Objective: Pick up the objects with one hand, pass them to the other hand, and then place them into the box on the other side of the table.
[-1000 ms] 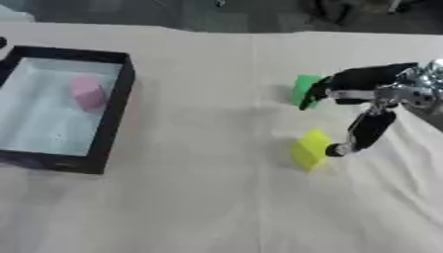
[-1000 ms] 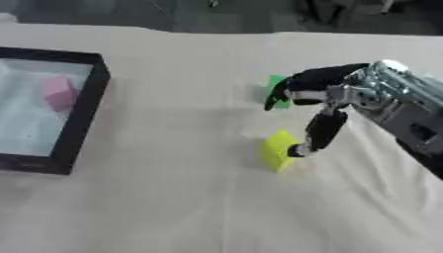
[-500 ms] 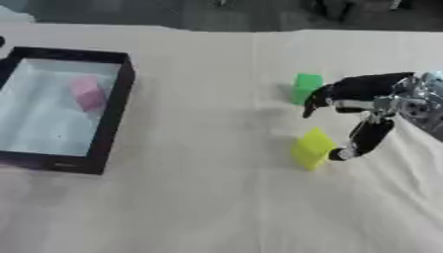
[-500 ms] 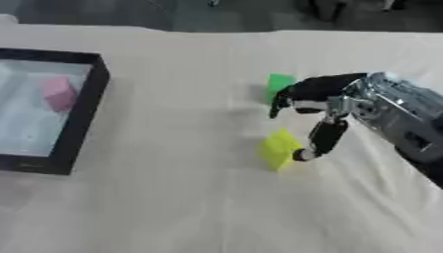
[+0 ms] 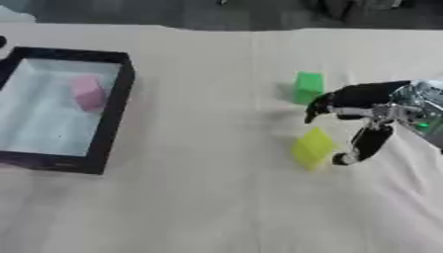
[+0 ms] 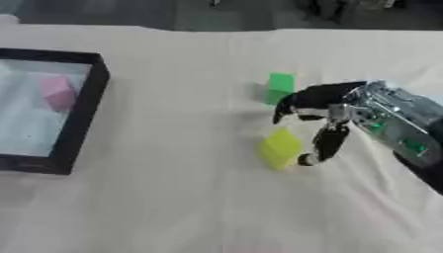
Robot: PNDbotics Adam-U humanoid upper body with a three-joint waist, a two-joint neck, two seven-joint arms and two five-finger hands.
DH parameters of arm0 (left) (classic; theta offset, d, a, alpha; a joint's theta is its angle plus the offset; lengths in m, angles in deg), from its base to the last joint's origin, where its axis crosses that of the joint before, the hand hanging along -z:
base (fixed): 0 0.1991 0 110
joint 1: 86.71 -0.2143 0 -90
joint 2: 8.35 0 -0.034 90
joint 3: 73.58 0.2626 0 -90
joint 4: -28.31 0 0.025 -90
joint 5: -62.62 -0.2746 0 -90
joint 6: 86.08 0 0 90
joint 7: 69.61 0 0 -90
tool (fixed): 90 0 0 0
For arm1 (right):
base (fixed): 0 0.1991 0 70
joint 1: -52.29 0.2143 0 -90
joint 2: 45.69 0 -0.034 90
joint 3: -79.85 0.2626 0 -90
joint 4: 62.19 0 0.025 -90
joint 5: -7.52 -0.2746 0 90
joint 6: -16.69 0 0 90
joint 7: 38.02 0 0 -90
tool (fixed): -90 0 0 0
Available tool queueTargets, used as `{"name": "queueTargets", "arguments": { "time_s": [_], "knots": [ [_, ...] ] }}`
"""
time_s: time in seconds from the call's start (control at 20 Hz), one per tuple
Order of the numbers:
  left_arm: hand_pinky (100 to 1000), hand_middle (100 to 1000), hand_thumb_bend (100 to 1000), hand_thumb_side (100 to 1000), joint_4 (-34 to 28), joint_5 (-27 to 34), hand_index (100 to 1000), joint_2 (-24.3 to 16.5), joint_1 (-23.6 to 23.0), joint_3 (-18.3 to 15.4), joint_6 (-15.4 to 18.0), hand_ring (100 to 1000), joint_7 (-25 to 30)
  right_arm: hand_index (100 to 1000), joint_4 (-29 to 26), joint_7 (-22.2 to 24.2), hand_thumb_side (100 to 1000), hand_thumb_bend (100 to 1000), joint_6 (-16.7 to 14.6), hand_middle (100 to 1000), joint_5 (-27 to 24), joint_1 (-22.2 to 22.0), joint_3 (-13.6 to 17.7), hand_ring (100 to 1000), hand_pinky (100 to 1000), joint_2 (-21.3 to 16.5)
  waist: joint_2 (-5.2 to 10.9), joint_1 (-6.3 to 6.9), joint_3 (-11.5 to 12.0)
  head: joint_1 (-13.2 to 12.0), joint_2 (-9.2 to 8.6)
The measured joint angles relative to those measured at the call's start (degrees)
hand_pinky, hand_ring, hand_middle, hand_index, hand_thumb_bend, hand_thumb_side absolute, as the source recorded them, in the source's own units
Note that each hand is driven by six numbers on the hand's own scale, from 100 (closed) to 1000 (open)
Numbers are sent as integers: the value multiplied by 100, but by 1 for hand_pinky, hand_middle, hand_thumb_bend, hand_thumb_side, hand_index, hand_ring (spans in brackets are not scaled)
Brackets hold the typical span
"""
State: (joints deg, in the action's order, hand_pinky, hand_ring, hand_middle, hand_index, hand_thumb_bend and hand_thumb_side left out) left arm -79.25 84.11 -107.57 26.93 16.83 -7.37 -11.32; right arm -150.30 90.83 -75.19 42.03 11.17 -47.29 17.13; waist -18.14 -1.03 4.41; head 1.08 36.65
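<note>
A yellow block [image 5: 313,147] lies on the cream tablecloth at centre right, turned cornerwise. My right hand [image 5: 374,98] comes in from the right and hangs over it. Its thumb [image 5: 367,144] points down against the block's right side, and its fingers [image 6: 298,100] arch out above the block's far side without closing on it. Just behind the fingers stands a green block [image 5: 307,87], apart from the hand. At the left sits a black-rimmed box [image 5: 113,111] with a pink block [image 5: 86,92] inside. My left hand shows in neither view.
The cream cloth [image 5: 207,197] covers the whole table, with a fold line running down its middle. Dark shapes stand beyond the far edge. Open cloth lies between the box and the two blocks.
My right hand has slid nearer and lower, off the green block, which now shows whole. Its fingers now arch over the yellow block.
</note>
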Motion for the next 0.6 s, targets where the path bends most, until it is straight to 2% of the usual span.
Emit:
{"name": "queueTargets", "arguments": {
  "time_s": [0.6],
  "knots": [
    [726, 829, 177, 701, 0, 1, 888, 4, 0, 0, -12, 798, 12, 860, 373, -351, 184, 458, 23, 912, 109, -79, -1, 927, 893, 239, -1, 0, 26, 1, 0]
  ]
}}
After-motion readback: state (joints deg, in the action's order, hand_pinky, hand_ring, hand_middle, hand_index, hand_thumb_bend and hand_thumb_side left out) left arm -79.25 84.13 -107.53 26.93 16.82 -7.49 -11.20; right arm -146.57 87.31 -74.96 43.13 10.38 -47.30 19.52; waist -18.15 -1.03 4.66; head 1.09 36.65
